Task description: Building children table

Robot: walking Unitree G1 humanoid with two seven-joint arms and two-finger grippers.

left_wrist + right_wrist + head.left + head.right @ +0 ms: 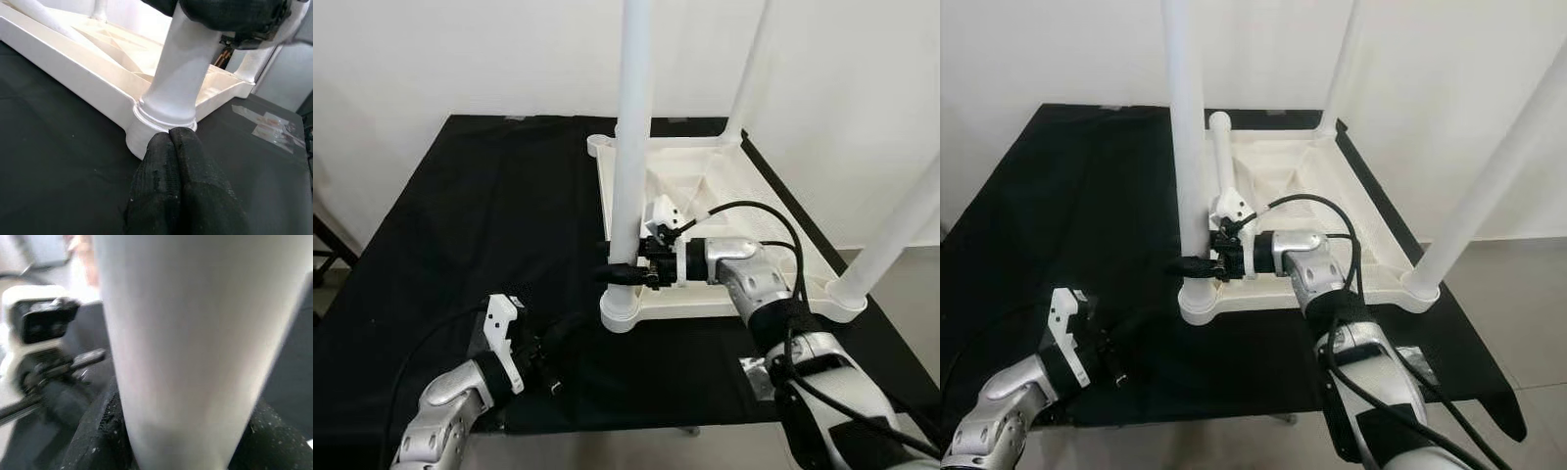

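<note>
the white children table top (724,211) lies upside down on the bench (489,225), which is covered with a black cloth, and its legs point upward. the right hand (619,264) reaches across the underside of the table top and its two black fingers grasp the nearest leg (632,147) low down, just above the round corner socket (625,308) where this leg stands. in the right wrist view the white leg (190,347) is very close, and the black fingers (105,431) lie on both sides of it, touching it. a black cable (754,211) makes a loop above the right wrist. the left hand (171,142) rests low over the black cloth, just beside the same corner socket, and its two fingers (156,181) are pressed together with nothing between them; the fingertips are very near to the base of the leg (176,83), but it is not possible to tell if they touch it. beyond the right hand, a second leg (749,64) stands at the far corner, and a third leg (896,230) stands to the right side of the right arm. one more leg (1224,162) lies flat inside the table top, just behind the right hand. a piece of clear tape (266,128) sticks on the cloth near the table top.
</note>
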